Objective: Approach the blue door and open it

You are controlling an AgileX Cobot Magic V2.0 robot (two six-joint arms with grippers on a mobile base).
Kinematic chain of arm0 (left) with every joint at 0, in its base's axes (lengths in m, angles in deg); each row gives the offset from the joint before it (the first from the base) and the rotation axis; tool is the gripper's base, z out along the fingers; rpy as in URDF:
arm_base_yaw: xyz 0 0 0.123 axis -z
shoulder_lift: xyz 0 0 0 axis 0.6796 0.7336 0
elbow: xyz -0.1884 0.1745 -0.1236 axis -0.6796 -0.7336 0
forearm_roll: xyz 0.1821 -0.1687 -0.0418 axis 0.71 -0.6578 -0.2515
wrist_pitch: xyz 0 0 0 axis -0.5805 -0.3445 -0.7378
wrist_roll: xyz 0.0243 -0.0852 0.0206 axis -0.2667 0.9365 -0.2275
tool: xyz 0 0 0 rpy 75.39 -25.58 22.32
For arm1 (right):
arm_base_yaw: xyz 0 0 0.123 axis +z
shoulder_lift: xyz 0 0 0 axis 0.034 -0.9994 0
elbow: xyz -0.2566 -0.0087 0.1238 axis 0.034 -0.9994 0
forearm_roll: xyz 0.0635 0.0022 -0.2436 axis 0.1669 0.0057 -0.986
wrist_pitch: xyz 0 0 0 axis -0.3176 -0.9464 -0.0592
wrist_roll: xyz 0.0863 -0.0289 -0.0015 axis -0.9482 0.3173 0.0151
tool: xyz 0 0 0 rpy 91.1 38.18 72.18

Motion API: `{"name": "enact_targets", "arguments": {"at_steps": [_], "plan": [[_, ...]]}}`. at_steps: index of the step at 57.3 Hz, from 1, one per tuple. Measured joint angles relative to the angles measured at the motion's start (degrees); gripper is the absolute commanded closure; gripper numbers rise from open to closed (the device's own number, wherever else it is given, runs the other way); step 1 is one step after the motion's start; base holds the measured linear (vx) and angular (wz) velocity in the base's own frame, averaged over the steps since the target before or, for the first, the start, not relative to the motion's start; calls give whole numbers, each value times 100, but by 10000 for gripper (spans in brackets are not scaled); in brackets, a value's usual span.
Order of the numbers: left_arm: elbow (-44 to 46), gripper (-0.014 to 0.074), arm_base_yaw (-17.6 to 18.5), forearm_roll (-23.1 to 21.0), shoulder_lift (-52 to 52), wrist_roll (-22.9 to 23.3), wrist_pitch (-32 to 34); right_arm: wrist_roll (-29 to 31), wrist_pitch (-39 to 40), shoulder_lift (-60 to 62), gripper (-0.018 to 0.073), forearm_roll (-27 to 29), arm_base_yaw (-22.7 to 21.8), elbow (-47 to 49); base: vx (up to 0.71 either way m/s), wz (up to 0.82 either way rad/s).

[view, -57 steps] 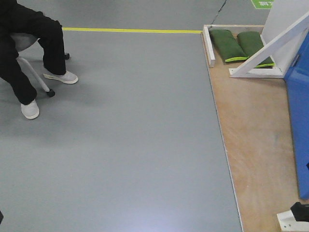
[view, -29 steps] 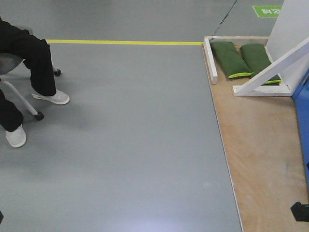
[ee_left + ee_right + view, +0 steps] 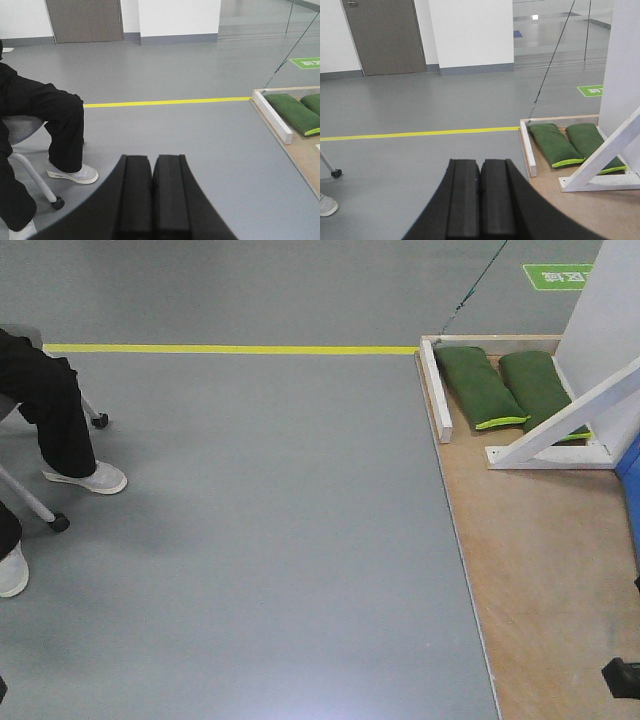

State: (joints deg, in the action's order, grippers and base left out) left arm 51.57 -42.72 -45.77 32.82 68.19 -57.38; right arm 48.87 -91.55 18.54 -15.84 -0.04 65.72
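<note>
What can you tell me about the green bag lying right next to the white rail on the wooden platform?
The green bag is a plump, elongated cushion of dark green fabric with a brighter lime-green seam across its near end. It lies flat in the far corner of the wooden platform, lengthwise alongside the white rail on its left. A second green bag lies parallel on its right. Nothing rests on it.

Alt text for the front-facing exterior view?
Grey floor crossed by a yellow line; at right, a wooden platform holds two green sandbags and a white frame brace, with only a sliver of the blue door at the edge. A seated person's legs show at left.
</note>
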Motion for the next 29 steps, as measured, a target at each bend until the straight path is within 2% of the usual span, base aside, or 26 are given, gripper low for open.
{"name": "enact_targets", "arguments": {"at_steps": [29], "plan": [[0,524,0,0,0,0,0,0,0,0,547,0,0,0,5,-1]]}}
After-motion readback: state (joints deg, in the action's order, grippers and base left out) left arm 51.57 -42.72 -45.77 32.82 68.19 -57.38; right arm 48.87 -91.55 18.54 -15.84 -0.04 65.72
